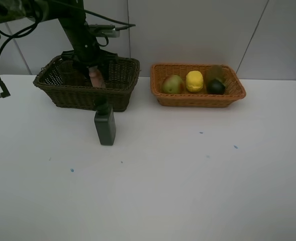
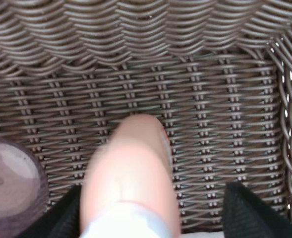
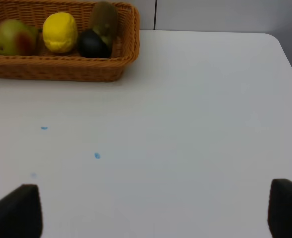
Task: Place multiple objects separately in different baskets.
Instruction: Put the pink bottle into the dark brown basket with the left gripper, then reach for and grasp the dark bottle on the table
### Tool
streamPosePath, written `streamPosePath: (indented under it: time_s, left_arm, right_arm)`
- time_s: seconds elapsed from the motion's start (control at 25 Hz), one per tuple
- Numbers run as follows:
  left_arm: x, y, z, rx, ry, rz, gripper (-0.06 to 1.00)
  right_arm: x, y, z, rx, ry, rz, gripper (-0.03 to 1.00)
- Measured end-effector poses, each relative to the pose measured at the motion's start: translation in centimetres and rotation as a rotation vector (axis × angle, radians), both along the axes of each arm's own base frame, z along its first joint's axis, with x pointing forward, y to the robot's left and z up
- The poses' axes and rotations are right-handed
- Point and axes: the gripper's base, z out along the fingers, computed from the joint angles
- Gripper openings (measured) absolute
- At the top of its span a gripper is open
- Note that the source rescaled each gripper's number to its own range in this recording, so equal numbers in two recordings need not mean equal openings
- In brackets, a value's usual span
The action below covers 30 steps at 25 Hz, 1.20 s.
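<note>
Left claw (image 2: 148,210), fingers spread, flanks the pink bottle (image 2: 131,183) inside the dark basket (image 1: 62,93).

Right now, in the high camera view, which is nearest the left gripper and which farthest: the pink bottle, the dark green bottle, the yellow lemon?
1. The pink bottle, between the fingers of the left gripper, inside the dark brown wicker basket.
2. The dark green bottle, standing on the white table just in front of that basket.
3. The yellow lemon, over in the orange-tan wicker basket on the right.
</note>
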Motion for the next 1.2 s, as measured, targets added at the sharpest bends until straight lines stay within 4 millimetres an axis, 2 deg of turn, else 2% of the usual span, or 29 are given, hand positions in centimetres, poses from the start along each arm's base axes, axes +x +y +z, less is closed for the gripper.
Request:
streamPosePath:
  time_s: [0.2,0.36,0.64,0.96,1.2]
  left_arm:
    - [0.0,-0.2,0.1,-0.021,0.004,0.004,0.72]
    - [-0.2,-0.3,1.3,-0.042,-0.013,0.007,0.72]
    - [-0.7,-0.1,5.2,-0.064,-0.086,0.005,0.72]
    - [-2.0,0.2,10.6,-0.089,-0.186,0.003,0.72]
    - [-4.4,0.9,15.1,-0.090,-0.183,-0.007,0.72]
  right_arm:
    - [0.0,0.0,0.0,0.000,0.000,0.000,0.99]
    - [0.0,0.0,0.0,0.000,0.000,0.000,0.99]
    - [0.0,0.0,0.0,0.000,0.000,0.000,0.99]
    - [0.0,0.0,0.0,0.000,0.000,0.000,0.99]
    - [0.0,0.0,0.0,0.000,0.000,0.000,0.99]
